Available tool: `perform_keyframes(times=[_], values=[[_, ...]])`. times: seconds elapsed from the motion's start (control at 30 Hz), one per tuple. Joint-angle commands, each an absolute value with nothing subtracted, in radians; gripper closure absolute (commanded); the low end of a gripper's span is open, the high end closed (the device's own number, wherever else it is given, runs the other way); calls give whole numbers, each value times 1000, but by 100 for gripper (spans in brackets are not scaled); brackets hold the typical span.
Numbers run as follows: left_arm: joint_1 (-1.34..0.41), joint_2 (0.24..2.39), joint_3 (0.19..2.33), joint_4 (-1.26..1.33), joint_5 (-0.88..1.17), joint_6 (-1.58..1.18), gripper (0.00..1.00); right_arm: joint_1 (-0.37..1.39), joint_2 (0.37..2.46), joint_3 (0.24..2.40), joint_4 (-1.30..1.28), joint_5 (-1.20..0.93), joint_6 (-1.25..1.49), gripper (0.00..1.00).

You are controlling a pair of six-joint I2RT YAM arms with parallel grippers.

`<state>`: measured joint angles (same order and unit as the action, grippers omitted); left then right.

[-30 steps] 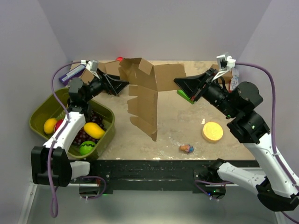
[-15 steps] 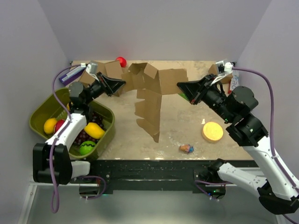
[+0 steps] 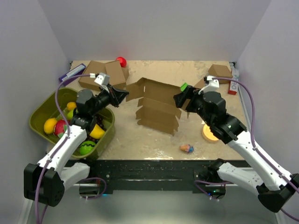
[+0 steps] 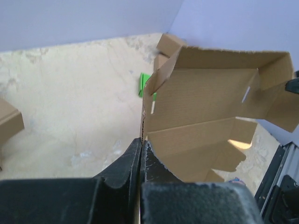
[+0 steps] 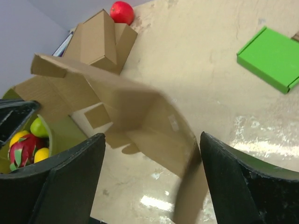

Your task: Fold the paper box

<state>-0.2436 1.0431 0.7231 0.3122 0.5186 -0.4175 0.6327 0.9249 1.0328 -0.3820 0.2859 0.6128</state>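
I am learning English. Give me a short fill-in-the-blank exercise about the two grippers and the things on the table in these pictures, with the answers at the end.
1. The left gripper is ____ on an edge of the paper box.
2. The jaws of the right gripper stand ____, with part of the box between them.
3. The ball at the far edge of the table is ____ in colour.

Missing words: shut; open; red.

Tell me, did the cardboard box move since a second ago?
Yes. In the top view the paper box came away from the back wall: its top edge was level with the red ball and now sits clearly nearer than it.
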Motion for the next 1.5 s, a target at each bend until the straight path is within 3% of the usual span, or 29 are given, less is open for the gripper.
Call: perform_keyframes(times=[0.0,0.27,0.5,0.73,1.47], values=[[-301,1068,718,192,377,-313,100,632,833,973,-275,279,763,13],[-377,1069,732,152,301,-215,100,634,862,822,89,17,992,9],[-440,1054,735,127,207,-161,100,640,897,703,346,-6,1279,9],[-489,1043,732,130,201,-115,100,640,952,631,393,78,1370,10],[-554,997,715,160,233,-60,100,385,1086,503,531,-38,1447,12]])
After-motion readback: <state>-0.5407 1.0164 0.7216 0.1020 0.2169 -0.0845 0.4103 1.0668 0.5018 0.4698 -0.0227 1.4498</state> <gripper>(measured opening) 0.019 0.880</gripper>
